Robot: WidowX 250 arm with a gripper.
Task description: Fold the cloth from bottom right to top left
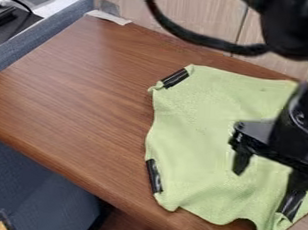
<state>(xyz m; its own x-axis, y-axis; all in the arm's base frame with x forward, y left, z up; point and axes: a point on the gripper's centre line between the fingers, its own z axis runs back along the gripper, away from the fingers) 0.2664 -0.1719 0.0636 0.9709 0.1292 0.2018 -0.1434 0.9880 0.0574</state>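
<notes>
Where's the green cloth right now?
In the camera view, the green cloth lies on the brown table's right side, under the black gripper.

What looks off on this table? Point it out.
The green cloth lies rumpled, its near edge wavy instead of flat. A ragged pale strip sits at the far corner of the table. Nothing looks spilled.

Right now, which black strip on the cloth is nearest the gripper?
The lower-right strip, by the gripper; the upper-left strip and lower-left strip are farther.
</notes>
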